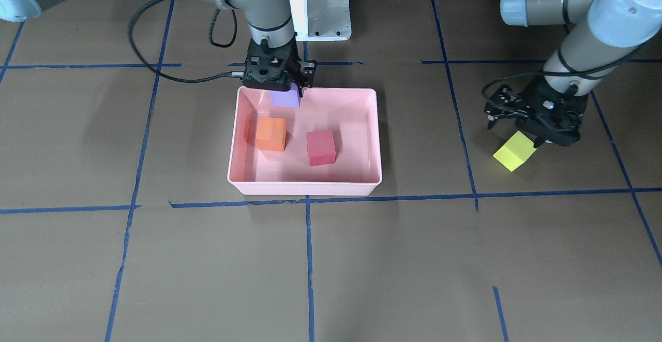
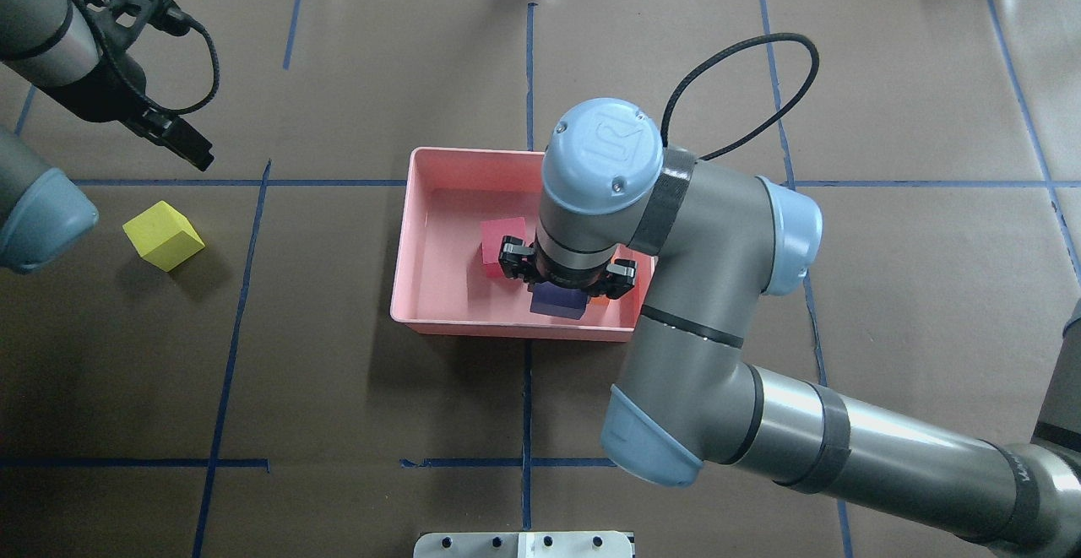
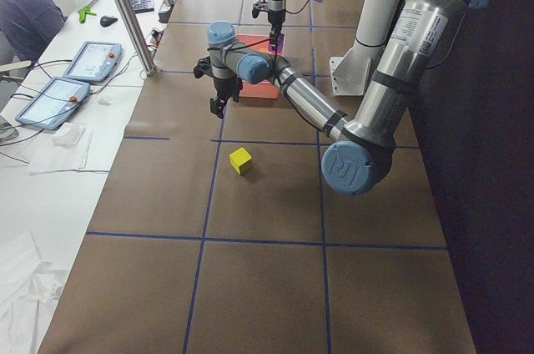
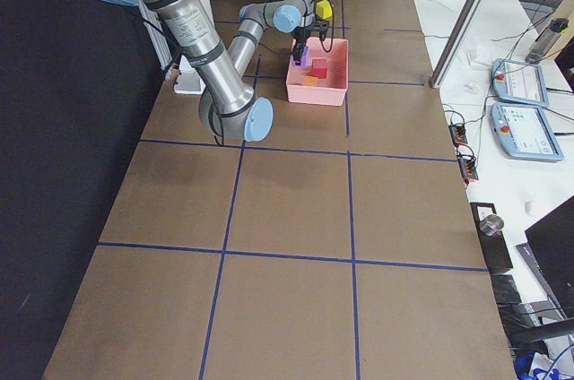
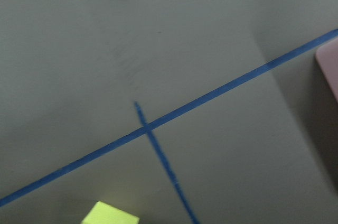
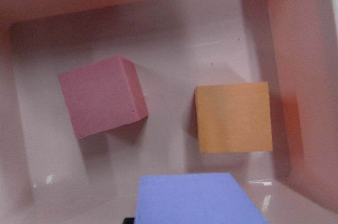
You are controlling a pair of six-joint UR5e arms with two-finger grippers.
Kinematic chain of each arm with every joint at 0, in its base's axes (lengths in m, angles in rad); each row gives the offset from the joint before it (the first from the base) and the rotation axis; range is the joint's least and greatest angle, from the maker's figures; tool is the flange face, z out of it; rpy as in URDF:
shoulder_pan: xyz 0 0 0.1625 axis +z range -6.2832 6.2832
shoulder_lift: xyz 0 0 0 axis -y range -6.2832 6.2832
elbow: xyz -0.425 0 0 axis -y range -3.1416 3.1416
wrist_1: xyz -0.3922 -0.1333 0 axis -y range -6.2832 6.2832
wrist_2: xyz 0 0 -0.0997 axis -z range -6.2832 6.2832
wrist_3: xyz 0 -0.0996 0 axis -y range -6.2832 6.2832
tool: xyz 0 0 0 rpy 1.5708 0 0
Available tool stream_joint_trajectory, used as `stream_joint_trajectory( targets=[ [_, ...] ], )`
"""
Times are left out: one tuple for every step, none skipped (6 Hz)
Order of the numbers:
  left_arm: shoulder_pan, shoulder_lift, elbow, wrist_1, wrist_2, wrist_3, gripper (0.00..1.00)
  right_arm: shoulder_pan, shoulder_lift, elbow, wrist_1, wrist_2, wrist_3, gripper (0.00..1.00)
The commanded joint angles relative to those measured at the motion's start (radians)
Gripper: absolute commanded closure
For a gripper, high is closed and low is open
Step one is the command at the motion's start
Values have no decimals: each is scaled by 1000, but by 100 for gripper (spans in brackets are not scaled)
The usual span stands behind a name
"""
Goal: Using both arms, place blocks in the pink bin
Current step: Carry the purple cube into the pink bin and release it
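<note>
Right gripper (image 1: 283, 86): points straight down over the pink bin (image 1: 305, 188), at the wall nearest the robot base. Its fingers are letting go of the purple block (image 6: 195, 197).
Purple block: just leaving the opening fingers, clear of the bin floor. In the right wrist view it looks larger than the two blocks below.
Orange block (image 1: 271, 133): flat on the bin floor, just beyond the purple block, close to the side wall on the robot's right.
Red block (image 1: 320, 147): flat on the bin floor near the middle, turned slightly, apart from the orange block.
Pink bin: rests on the brown table (image 1: 362, 269), which is marked with blue tape lines (image 1: 309, 259).
Yellow-green block (image 1: 514, 150): on the table outside the bin, well apart from it on the robot's left side, set diagonally to the tape lines.
Left gripper (image 2: 192, 151): pointing straight down above the table, beyond the yellow-green block and not touching it. Its fingers are wide apart.
</note>
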Motion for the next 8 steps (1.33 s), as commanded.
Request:
stream_joint_trajectory(
  targets=[
    [-17,74,3,-51,-5,114,0,-8,5,-1,-1,-13,-6,0],
    [-17,101,46,-143,-5,178,0,22,-2,3,-2,3,-56,0],
    [-17,112,120,-253,-5,230,0,36,-48,44,-2,11,-87,0],
    [-17,116,182,-356,-3,240,0,38,-64,57,-2,11,-89,0],
    [-14,135,234,-454,-3,260,0,38,-70,60,-2,11,-89,0],
    [-11,160,241,-487,-5,259,0,38,-76,65,-2,11,-89,0],
    [-11,181,235,-487,-6,245,0,38,-81,65,-1,11,-89,0],
    [-1,189,238,-487,-5,240,0,38,-84,66,-1,11,-89,0]
  ],
)
